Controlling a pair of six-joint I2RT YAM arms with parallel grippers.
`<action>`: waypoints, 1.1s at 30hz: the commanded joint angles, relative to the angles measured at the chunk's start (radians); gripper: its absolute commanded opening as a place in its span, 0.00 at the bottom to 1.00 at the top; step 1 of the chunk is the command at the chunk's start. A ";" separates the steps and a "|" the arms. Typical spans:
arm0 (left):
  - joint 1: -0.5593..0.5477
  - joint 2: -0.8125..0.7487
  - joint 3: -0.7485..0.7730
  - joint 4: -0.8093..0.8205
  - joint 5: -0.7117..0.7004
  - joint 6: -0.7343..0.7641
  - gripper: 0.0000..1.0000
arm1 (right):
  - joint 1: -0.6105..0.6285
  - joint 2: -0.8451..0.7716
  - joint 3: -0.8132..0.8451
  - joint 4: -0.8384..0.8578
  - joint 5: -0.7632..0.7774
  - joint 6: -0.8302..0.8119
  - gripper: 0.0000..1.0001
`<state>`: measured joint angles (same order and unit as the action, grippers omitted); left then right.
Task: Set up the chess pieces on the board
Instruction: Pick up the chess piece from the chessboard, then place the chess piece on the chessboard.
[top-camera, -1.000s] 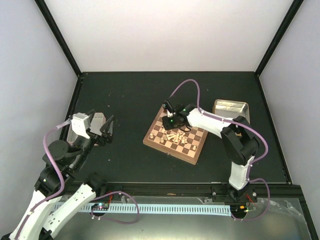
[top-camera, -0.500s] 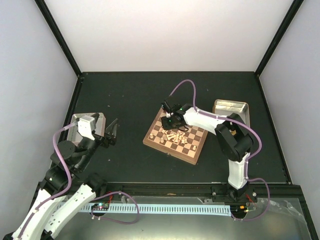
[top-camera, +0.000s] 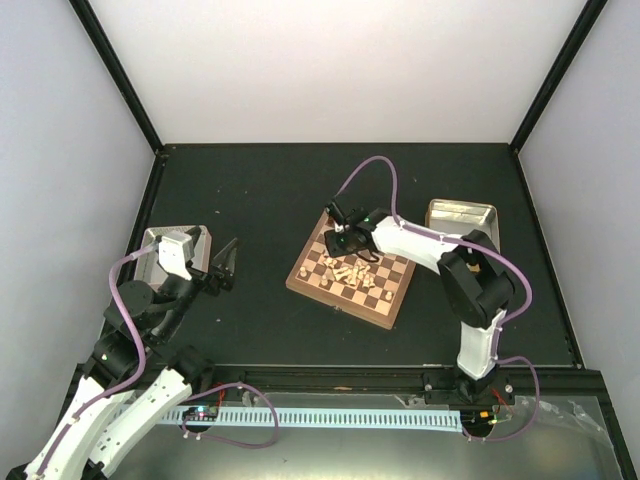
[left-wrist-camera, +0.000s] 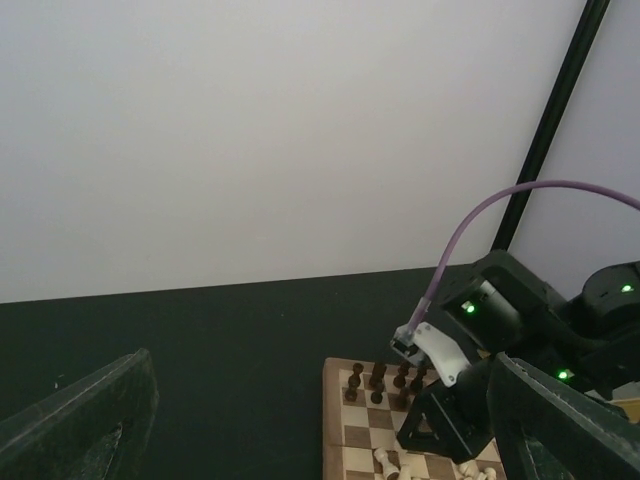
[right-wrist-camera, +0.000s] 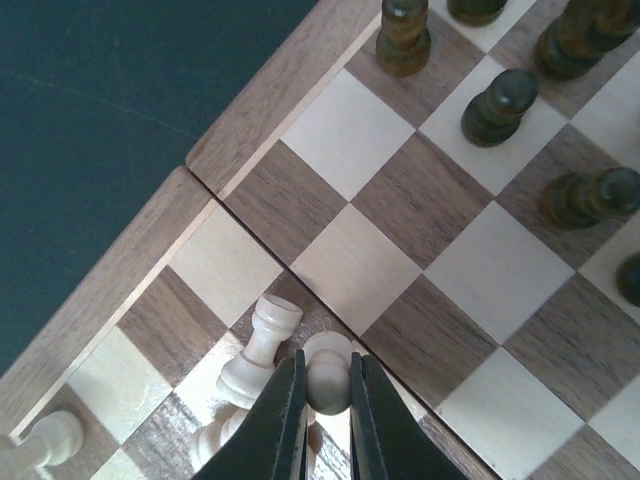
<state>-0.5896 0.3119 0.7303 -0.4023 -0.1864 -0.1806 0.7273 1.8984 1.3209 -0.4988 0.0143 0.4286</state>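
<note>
The board (top-camera: 340, 302) lies tilted at mid-table. Dark chess pieces (right-wrist-camera: 497, 104) stand upright in rows on its far side, also seen in the left wrist view as dark pieces (left-wrist-camera: 378, 378). Pale chess pieces (top-camera: 350, 272) lie jumbled near the board's middle. My right gripper (right-wrist-camera: 327, 362) is down over that heap, shut on a pale pawn (right-wrist-camera: 327, 385) that sits between its fingers. A pale rook (right-wrist-camera: 262, 345) lies on its side just left of them. My left gripper (top-camera: 222, 265) hovers open and holds nothing, well left of the board.
A metal tray (top-camera: 150, 243) sits under the left arm at the left edge. A second metal tray (top-camera: 461, 216) stands behind the right arm at the right. The table is dark, with black frame posts at the back corners.
The right gripper's fingers have closed on the pale pawn. The left gripper has drifted slightly right and toward the near edge, still open.
</note>
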 joint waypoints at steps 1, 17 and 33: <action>-0.001 0.000 -0.003 0.017 0.002 -0.010 0.92 | 0.004 -0.092 -0.021 0.044 0.041 -0.005 0.07; -0.001 0.000 -0.009 0.011 -0.001 -0.010 0.92 | 0.106 -0.025 0.090 -0.043 -0.072 -0.066 0.08; 0.002 0.005 -0.008 0.004 -0.001 -0.007 0.92 | 0.139 0.107 0.175 -0.124 -0.079 -0.083 0.10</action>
<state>-0.5896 0.3122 0.7238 -0.4034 -0.1864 -0.1837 0.8581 1.9949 1.4643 -0.5995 -0.0620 0.3607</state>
